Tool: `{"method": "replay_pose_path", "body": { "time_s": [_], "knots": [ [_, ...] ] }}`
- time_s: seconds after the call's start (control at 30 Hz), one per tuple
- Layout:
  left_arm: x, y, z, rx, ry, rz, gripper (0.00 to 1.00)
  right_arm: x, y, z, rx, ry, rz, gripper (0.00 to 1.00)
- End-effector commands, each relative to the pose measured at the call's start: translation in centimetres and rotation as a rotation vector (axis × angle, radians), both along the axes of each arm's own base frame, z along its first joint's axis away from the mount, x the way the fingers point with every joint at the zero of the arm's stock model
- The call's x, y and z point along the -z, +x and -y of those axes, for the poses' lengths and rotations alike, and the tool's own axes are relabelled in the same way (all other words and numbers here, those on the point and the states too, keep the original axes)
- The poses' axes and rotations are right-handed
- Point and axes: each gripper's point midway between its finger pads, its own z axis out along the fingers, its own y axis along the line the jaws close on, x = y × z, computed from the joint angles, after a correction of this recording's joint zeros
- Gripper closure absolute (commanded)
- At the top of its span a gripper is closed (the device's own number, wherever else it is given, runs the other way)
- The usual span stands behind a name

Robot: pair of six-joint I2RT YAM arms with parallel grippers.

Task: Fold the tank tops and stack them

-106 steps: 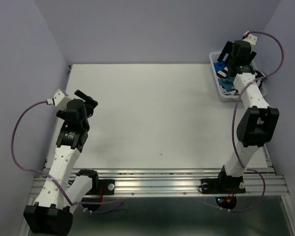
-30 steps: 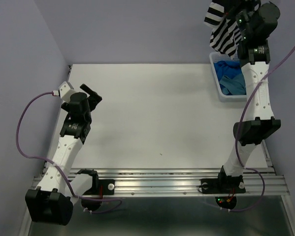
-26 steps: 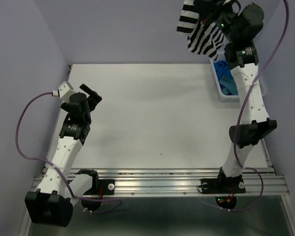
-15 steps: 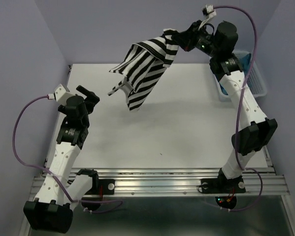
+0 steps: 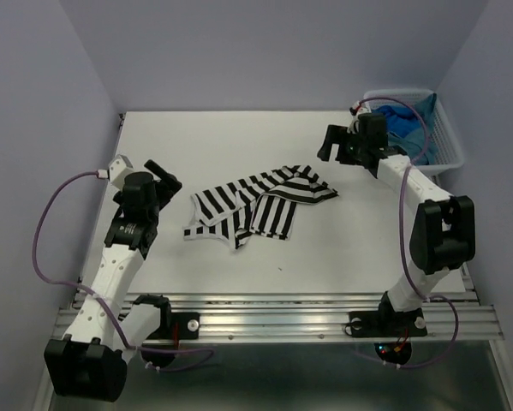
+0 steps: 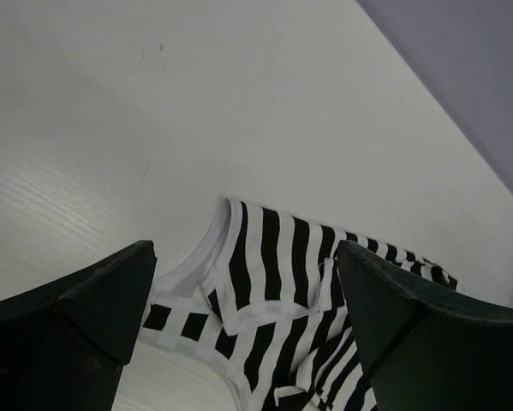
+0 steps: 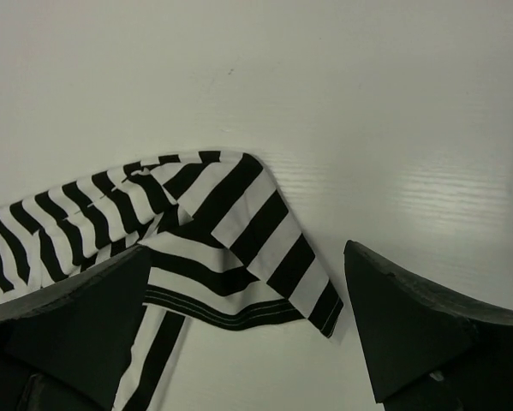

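Held well above the table, the left tool and right tool both gape empty.

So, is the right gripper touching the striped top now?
Apart. In the top view, a strip of bare table shows between the open right gripper and the nearest edge of the striped top, which lies loose on the table.

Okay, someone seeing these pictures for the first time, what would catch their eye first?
The black-and-white striped tank top, rumpled in the middle of the white table, stands out most. Next, the white lattice basket at the far right corner, blue fabric heaped inside. The left claw and right claw stand open, empty, either side of the top.
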Motion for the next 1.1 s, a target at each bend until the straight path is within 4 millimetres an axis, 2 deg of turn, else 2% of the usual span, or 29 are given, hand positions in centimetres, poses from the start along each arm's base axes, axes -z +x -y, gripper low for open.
{"method": "replay_pose_path", "body": {
  "time_s": [0.0,0.03,0.07,0.1,0.13,0.2,0.27,0.4,0.47,0.63,0.73,0.9,1.07],
  "knots": [
    [5.1,-0.7,3.2,0.158,-0.076,-0.141,0.01,-4.3,-2.3,-1.5,0.003,-0.072,0.109,0.0],
    [5.8,-0.8,4.3,0.205,-0.102,-0.153,0.01,-2.9,-3.4,-1.9,-0.003,-0.088,0.079,0.0],
    [6.8,-1.0,4.7,0.223,-0.113,-0.174,0.01,-2.5,-4.2,-2.5,-0.005,-0.094,0.065,0.0],
    [7.8,-1.1,5.3,0.24,-0.127,-0.2,0.01,-1.9,-5.2,-4.0,-0.03,-0.102,0.052,0.0],
    [9.0,-1.3,5.7,0.253,-0.135,-0.221,0.01,-1.5,-5.9,-4.6,-0.031,-0.112,0.049,0.0],
    [10.7,-1.7,6.9,0.296,-0.142,-0.27,0.01,0.7,-7.4,-4.9,-0.021,-0.173,0.005,0.0],
    [11.2,-1.6,7.3,0.306,-0.134,-0.291,0.01,2.3,-8.4,-4.7,-0.007,-0.198,-0.052,0.0],
    [12.1,-0.8,8.5,0.332,-0.12,-0.328,0.03,4.0,-9.4,-3.6,0.048,-0.211,-0.097,0.0],
    [12.0,-0.3,9.2,0.348,-0.118,-0.328,0.05,4.4,-9.5,-2.8,0.092,-0.228,-0.101,0.0],
    [13.9,-0.1,10.0,0.369,-0.104,-0.401,0.13,5.0,-9.1,-0.1,0.251,-0.299,-0.092,0.0],
    [14.9,-0.1,10.2,0.37,-0.105,-0.433,0.19,5.1,-8.9,0.3,0.287,-0.302,-0.093,0.0],
    [15.8,0.5,10.8,0.38,-0.089,-0.463,0.35,5.3,-8.3,0.4,0.308,-0.315,-0.093,0.0],
    [16.6,0.8,10.6,0.372,-0.071,-0.495,0.36,5.7,-8.3,1.0,0.321,-0.328,-0.1,0.0]
  ]
}}
